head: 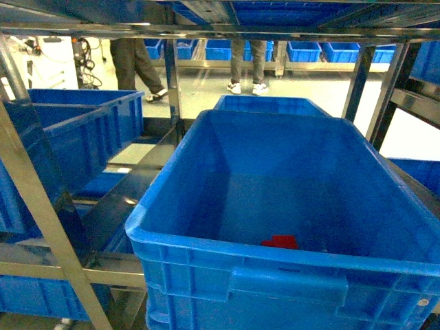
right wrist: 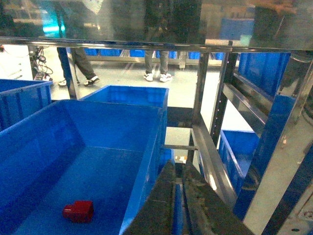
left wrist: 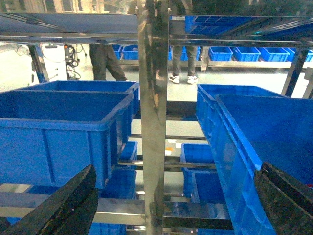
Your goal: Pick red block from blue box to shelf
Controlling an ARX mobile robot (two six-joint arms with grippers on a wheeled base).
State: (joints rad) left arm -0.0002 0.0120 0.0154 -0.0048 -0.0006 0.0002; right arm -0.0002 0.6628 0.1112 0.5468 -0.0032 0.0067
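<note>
Still pre-grasp: your red block (right wrist: 78,211) lies on the floor of the blue box (head: 289,165), near its front wall.

Your left gripper (left wrist: 171,205) hangs spread wide before a shelf (left wrist: 152,98) upright, holding nothing; your right gripper (right wrist: 178,208) sits pinched together, empty, outside the box's right wall. Head view half-hides the block behind the rim; right wrist shows it whole.

Steel shelf (head: 41,206) tiers carry large blue crate (head: 289,199), second crate (head: 271,104) behind, more crates (head: 75,130) left.
</note>
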